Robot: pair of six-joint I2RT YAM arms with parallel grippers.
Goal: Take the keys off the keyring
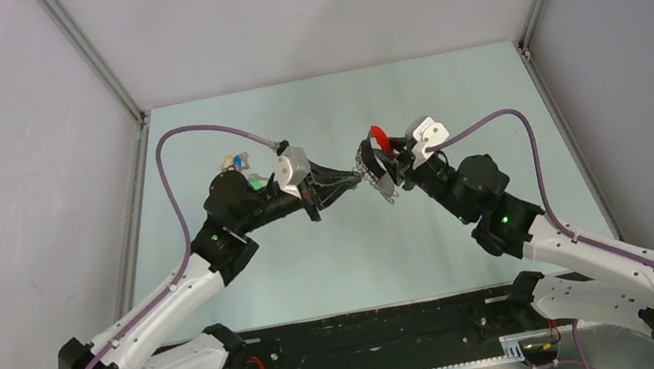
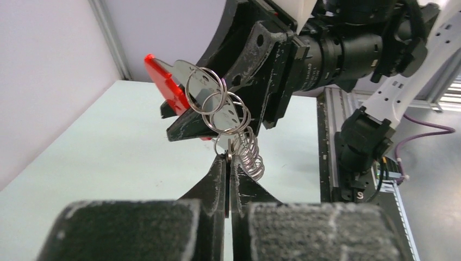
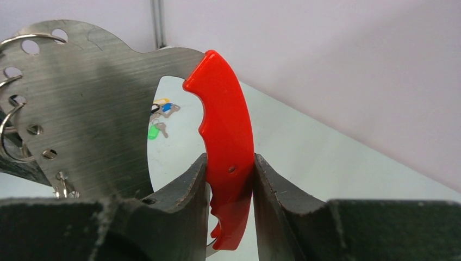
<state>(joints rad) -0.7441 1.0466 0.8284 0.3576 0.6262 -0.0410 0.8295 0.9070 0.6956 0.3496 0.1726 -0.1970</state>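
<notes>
The right gripper (image 3: 229, 166) clamps the red keyring (image 3: 225, 117); the left gripper (image 2: 228, 161) pinches a wire ring (image 2: 229, 148).

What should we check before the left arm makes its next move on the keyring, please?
1. Right gripper clamped on the keyring by its red handle: ok.
2. Left gripper shut on a small metal piece hanging under the steel plate: ok. Whether it is a key or a ring: cannot tell.
3. Keyring held off the table: ok.
4. Plate emptied: not ok, several wire rings hang from it.
5. Coloured keys lying on the table, away from both grippers: ok.
</notes>
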